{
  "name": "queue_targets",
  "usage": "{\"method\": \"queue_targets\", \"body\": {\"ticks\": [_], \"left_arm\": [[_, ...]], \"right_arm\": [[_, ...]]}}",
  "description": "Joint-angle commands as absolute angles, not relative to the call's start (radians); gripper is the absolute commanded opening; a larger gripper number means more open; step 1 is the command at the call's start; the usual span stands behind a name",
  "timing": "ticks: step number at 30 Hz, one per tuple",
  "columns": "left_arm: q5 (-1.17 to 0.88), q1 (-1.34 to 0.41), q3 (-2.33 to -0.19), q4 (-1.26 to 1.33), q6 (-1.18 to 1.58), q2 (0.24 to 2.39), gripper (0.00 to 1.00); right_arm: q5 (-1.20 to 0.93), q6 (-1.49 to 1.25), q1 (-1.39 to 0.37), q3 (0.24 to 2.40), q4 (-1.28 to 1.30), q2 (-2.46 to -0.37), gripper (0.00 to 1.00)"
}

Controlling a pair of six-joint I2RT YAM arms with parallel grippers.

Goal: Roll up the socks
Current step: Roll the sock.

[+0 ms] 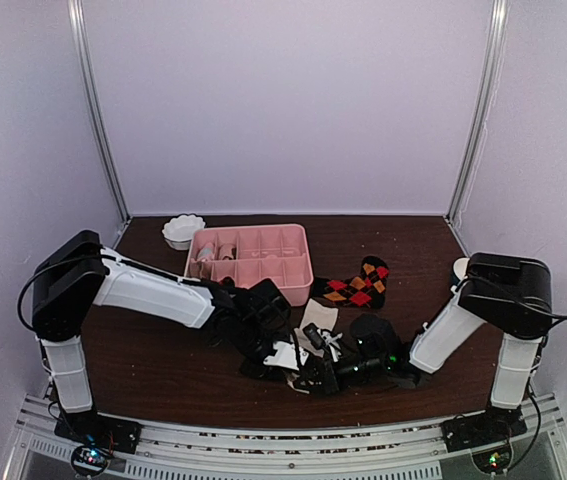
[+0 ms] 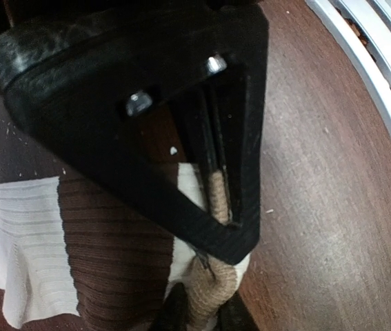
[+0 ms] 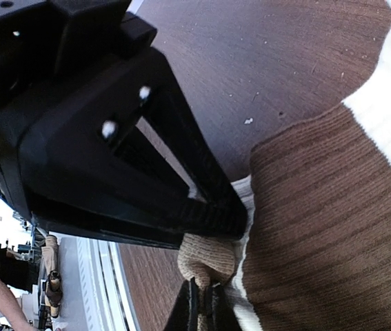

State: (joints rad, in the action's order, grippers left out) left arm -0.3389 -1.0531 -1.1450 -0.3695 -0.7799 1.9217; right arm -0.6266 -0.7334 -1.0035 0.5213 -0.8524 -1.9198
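The left gripper (image 2: 217,207), nearly closed, pinches the tan toe of a cream-and-brown sock (image 2: 112,255) spread flat beside its jaws; the right gripper (image 3: 226,222), shut tight, meets it at that toe. The argyle sock (image 1: 358,283) lies beyond both, unrolled, so the rolling looks barely begun.

This is a robotics lab test cell: two arms (image 1: 153,290) are bolted to a slotted metal rail (image 1: 263,440) at the near edge of a dark wood table (image 1: 163,370), with loose cables and small lit circuit boards (image 1: 90,460) at their bases. Plain pale walls (image 1: 293,100) joined by metal posts (image 1: 98,120) box the table in like a recording booth. The only household things are a few props: socks (image 1: 360,283), a pink tray (image 1: 253,290) and two bowls.
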Motion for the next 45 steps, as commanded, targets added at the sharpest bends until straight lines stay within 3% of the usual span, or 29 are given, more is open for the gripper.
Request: {"method": "queue_targets", "body": {"ticks": [1, 3, 7, 14, 25, 29, 34, 36, 38, 41, 45], "left_arm": [[-0.353, -1.053, -1.178, -0.419, -0.791, 1.953, 0.08], [-0.361, -1.05, -1.194, -0.45, -0.789, 1.959, 0.0], [-0.404, -1.033, -1.24, -0.551, -0.778, 1.987, 0.0], [-0.546, -0.975, -1.358, -0.79, -0.77, 2.066, 0.0], [-0.598, -0.965, -1.461, -0.9, -0.674, 2.153, 0.0], [-0.627, -0.951, -1.511, -0.961, -0.643, 2.193, 0.0], [-0.684, -0.921, -1.555, -1.018, -0.614, 2.247, 0.0], [-0.699, -0.912, -1.575, -1.033, -0.594, 2.264, 0.0], [-0.707, -0.904, -1.595, -1.048, -0.574, 2.284, 0.0], [-0.713, -0.894, -1.634, -1.081, -0.552, 2.322, 0.0], [-0.694, -0.891, -1.691, -1.131, -0.531, 2.362, 0.0]], "right_arm": [[-0.558, -0.727, -1.007, 0.484, -0.659, -2.049, 0.0], [-0.551, -0.73, -1.007, 0.48, -0.667, -2.045, 0.0], [-0.503, -0.735, -1.007, 0.445, -0.707, -1.997, 0.0], [-0.319, -0.681, -1.013, 0.35, -0.707, -1.834, 0.1], [-0.05, -0.572, -1.079, 0.282, -0.577, -1.606, 0.12], [0.377, -0.552, -1.225, 0.283, -0.374, -1.411, 0.11], [0.732, -0.641, -1.268, 0.324, -0.149, -1.304, 0.32], [0.771, -0.658, -1.261, 0.317, -0.124, -1.278, 0.35], [0.797, -0.683, -1.256, 0.295, -0.112, -1.244, 0.45], [0.776, -0.718, -1.24, 0.233, -0.115, -1.213, 0.96], [0.709, -0.575, -1.26, 0.22, -0.158, -1.161, 1.0]]}}
